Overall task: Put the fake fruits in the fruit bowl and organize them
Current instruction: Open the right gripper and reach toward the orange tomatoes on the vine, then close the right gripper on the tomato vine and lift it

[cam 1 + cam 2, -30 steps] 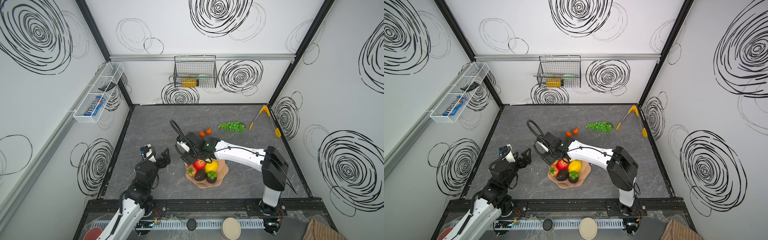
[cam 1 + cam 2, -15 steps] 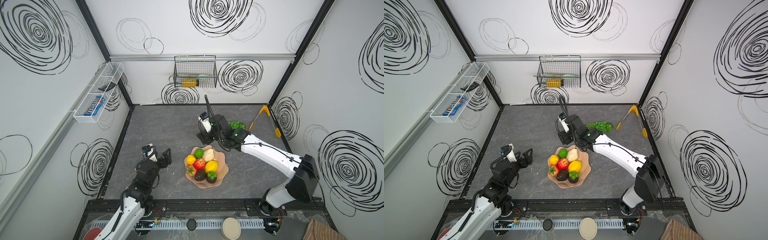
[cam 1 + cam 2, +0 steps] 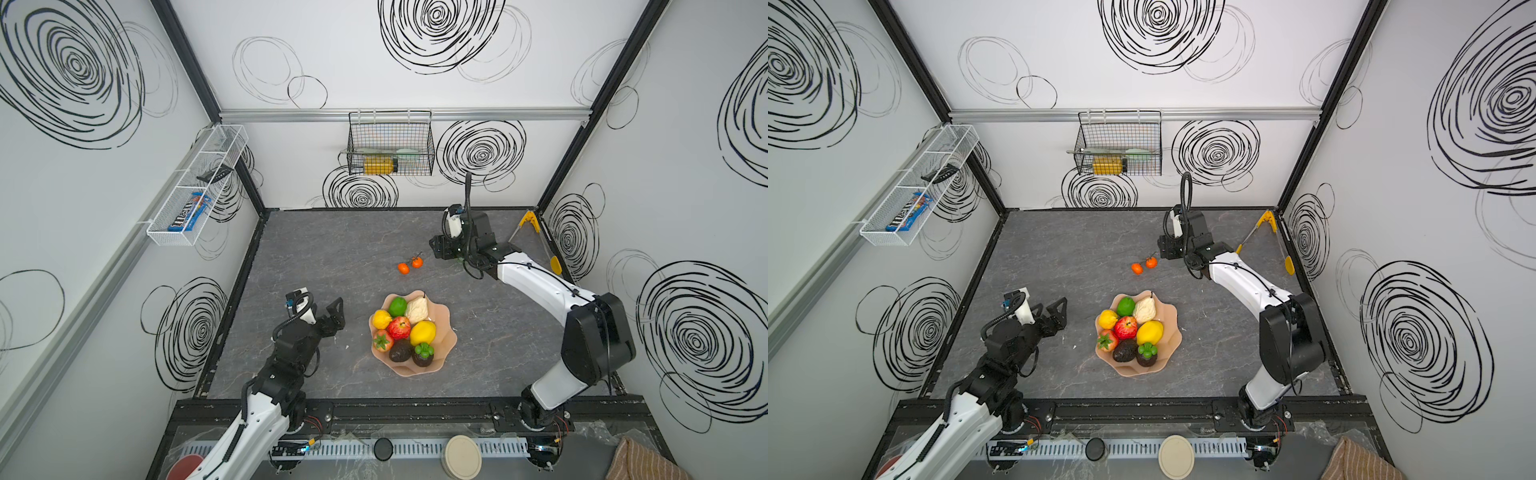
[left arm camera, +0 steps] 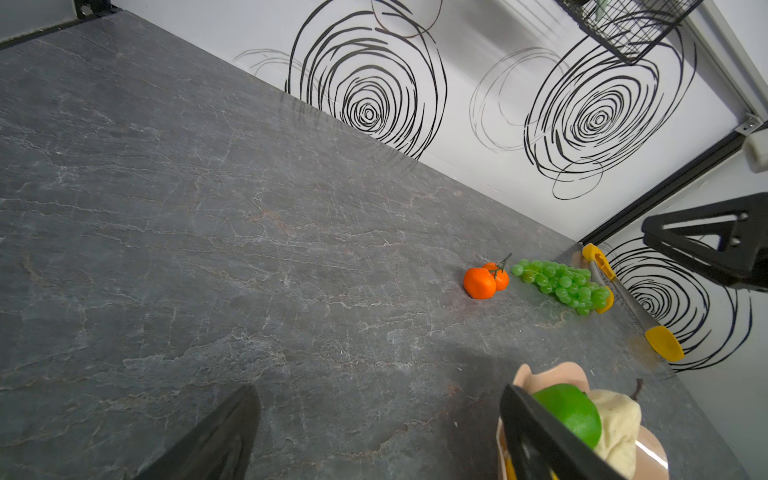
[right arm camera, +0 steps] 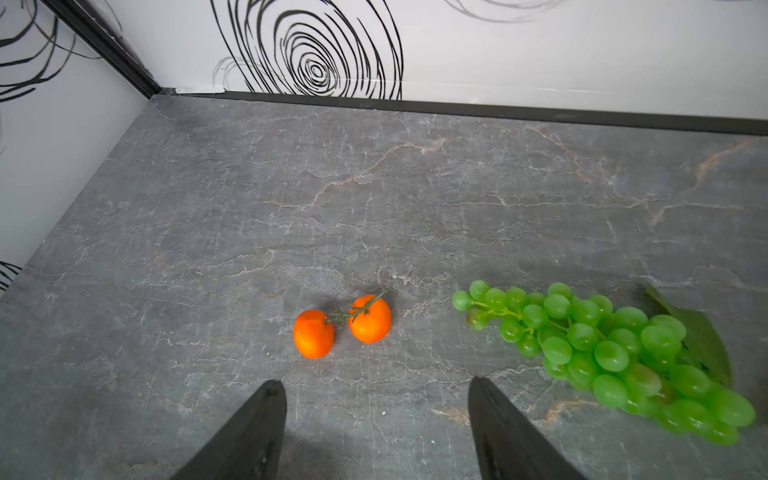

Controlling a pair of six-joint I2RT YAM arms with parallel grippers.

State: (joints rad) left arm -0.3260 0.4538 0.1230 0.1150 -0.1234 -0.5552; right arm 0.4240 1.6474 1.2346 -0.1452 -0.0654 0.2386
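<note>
Right gripper (image 5: pixel 376 432) swung off bowl (image 3: pixel 446 345) to far side, jaws apart, empty. Pear (image 3: pixel 417 309) now in bowl with 7 others. 2 oranges (image 5: pixel 342 325) and grapes (image 5: pixel 615 353) beyond bowl, probably next. Left gripper (image 4: pixel 378 436) wide, idle beside bowl.

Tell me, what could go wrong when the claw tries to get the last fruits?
1. The two oranges are joined by a thin stem; pinching just one may make the other swing or slip free.
2. The grapes are a long floppy bunch beside the open right claw, so they may droop or snag.
3. The bowl already looks crowded, so new fruits may roll off.
</note>
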